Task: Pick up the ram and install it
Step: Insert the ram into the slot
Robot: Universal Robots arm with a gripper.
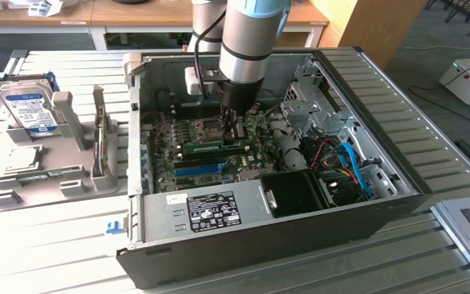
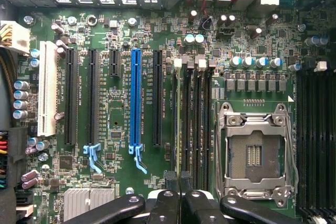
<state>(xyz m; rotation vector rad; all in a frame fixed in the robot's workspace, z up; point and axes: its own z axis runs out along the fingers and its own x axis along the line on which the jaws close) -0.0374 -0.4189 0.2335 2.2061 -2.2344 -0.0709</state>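
The ram (image 1: pixel 205 146), a slim green stick, is standing on edge deep inside the open computer case (image 1: pixel 398 184), low over the green motherboard (image 1: pixel 163 177). Its long axis is running across the exterior view from left to right, parallel to the blue slot (image 1: pixel 198 169) lying nearer the camera.

The gripper (image 1: pixel 235 139) is reaching straight down onto it from above. Its fingers are pressed almost together and appear to be pinching the ram's upper edge. Most of the visible stick is reaching out to the exterior view's left of the fingers.

In the wrist view the ram is showing edge-on as a thin pale line leading away from the black fingertips (image 2: pixel 170 178). It is lining up lengthwise with the row of black memory slots (image 2: pixel 197 119), at the slot on the blue-slot side of that row. Whether its lower edge is already sitting in the slot or hanging just above it cannot be told.

Just beside the memory slots, on the far side from the blue slot, an empty silver processor socket (image 2: pixel 257 153) is lying open.

Outside the case, well apart on the slatted table (image 1: pixel 55 245), a grey holder (image 1: pixel 55 177) is carrying a hard drive (image 1: pixel 27 110).
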